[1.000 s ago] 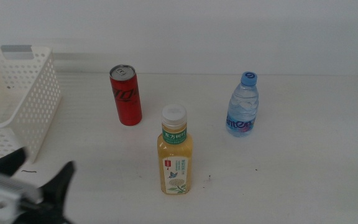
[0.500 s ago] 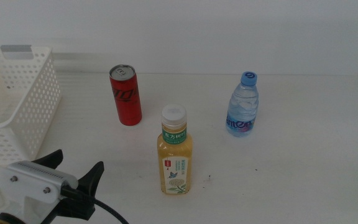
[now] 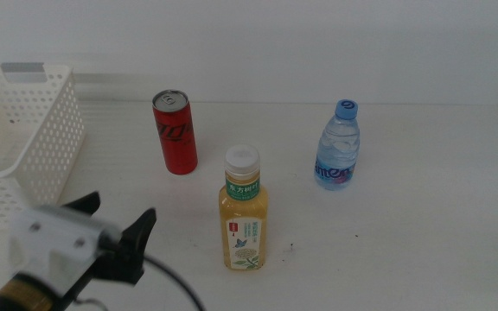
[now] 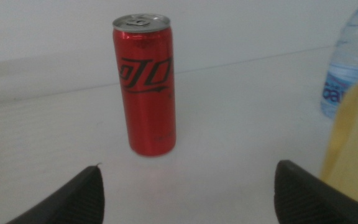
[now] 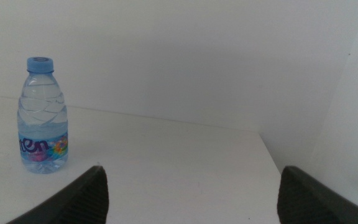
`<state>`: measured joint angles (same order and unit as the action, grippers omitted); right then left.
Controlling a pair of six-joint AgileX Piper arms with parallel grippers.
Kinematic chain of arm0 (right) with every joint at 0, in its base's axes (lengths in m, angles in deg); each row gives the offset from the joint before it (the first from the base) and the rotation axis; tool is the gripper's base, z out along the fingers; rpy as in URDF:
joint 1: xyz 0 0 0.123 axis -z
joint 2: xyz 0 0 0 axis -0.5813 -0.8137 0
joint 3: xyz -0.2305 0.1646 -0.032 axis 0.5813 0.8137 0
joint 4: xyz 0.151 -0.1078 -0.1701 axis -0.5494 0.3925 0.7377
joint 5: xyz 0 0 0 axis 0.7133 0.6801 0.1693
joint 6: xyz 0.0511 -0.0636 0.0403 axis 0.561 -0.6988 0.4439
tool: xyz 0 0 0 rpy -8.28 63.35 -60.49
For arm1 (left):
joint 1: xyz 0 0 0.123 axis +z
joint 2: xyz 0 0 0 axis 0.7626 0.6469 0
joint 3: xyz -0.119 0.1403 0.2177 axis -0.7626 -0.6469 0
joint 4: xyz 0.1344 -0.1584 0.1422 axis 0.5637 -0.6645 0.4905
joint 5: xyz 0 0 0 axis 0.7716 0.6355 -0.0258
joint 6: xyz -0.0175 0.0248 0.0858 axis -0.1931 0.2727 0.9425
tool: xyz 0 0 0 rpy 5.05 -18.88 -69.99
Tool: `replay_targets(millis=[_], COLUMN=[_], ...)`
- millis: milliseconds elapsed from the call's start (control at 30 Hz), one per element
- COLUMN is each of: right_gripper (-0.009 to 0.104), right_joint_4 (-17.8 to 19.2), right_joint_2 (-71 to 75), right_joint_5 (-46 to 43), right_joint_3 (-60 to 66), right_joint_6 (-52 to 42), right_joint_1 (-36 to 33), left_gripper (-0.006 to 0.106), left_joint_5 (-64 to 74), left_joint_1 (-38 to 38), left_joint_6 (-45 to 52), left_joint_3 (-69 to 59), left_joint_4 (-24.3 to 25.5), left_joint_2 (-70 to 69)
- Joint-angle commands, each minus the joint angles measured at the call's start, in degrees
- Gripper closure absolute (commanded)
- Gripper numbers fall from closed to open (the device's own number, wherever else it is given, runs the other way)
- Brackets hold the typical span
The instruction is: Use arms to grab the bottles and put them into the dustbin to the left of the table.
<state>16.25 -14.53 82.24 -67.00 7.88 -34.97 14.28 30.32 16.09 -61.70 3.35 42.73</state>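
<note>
A slim red soda can (image 3: 175, 132) stands upright at the back left of the table (image 3: 405, 242). The yellow tea bottle (image 3: 244, 210) with a white cap stands in the middle front. Back right stands the small blue-capped water bottle (image 3: 338, 146). My left gripper (image 3: 118, 220) is open at the front left, short of the can, with nothing between its jaws. Its wrist view shows the can (image 4: 145, 84) straight ahead, with the tea bottle (image 4: 353, 149) and water bottle (image 4: 350, 59) at one edge. My right gripper (image 5: 191, 186) is open and out of the middle view; the water bottle (image 5: 41, 116) stands ahead of it.
The white perforated dustbin (image 3: 33, 147) stands at the table's left edge, behind my left arm. A pale wall rises behind the table. The table's right edge shows in the right wrist view.
My left arm has come further into view from the lower left, moving right and forward toward the can. The bottles have not moved.
</note>
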Motion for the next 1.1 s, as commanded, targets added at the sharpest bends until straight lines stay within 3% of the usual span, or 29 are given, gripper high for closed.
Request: replay_targets(millis=[0,167,367,433,1067], right_gripper=[0.013,0.013,0.013,0.013,0.013], right_joint_4=[0.5,0.5,0.5,0.5,0.5], right_joint_2=[0.3,0.3,0.3,0.3,0.3], right_joint_5=[-0.7,-0.7,-0.7,-0.7,-0.7], right_joint_3=[0.2,0.2,0.2,0.2,0.2], right_joint_6=[-0.3,-0.3,-0.3,-0.3,-0.3], right_joint_1=[0.4,0.4,0.4,0.4,0.4], left_gripper=[0.007,0.007,0.007,0.007,0.007], left_joint_5=[2.8,2.8,4.9,5.6,7.8], left_joint_1=[0.1,4.3,12.6,13.9,14.2], left_joint_6=[-0.5,-2.0,-9.5,-11.0,-12.9], left_joint_3=[2.8,7.8,15.7,18.2,36.9], left_joint_4=[-0.9,3.4,20.3,23.7,24.8], left_joint_2=[1.4,6.0,12.5,14.5,29.9])
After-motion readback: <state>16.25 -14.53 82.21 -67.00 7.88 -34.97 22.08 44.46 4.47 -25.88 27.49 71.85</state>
